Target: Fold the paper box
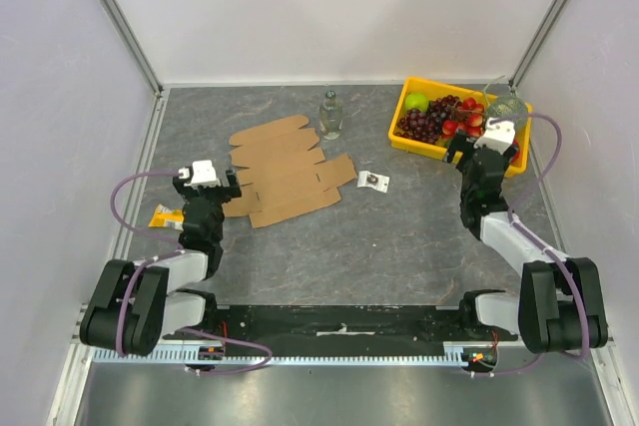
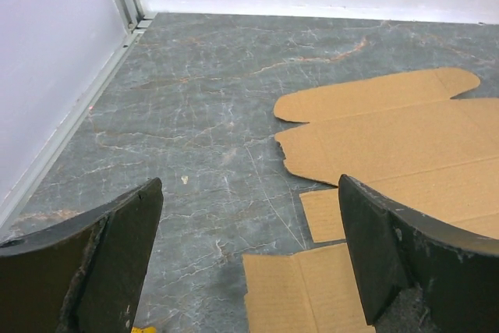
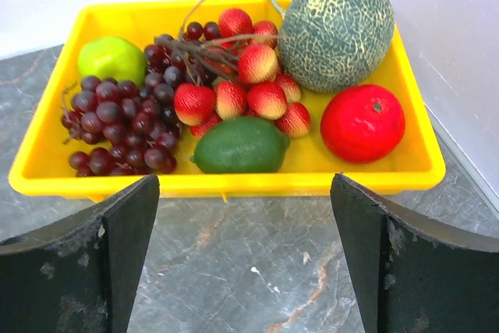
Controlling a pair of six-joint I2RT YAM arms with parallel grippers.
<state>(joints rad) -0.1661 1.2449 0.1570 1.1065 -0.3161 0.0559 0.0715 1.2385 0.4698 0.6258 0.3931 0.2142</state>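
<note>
The paper box (image 1: pixel 285 170) is a flat brown die-cut cardboard sheet lying unfolded on the grey table, left of centre. My left gripper (image 1: pixel 232 185) is open and empty at the sheet's left edge. In the left wrist view the sheet (image 2: pixel 405 138) spreads to the right, with one flap (image 2: pixel 312 290) between my open fingers. My right gripper (image 1: pixel 467 152) is open and empty at the right, just in front of the yellow fruit tray (image 1: pixel 404 137). The right wrist view shows bare table between its fingers (image 3: pixel 86 263).
The yellow tray (image 3: pixel 234 185) holds grapes, a lime, strawberries, a melon and a red fruit. A clear glass bottle (image 1: pixel 330 115) stands behind the sheet. A small white packet (image 1: pixel 373 181) lies right of the sheet. A yellow packet (image 1: pixel 165 215) lies by the left arm. White walls enclose the table.
</note>
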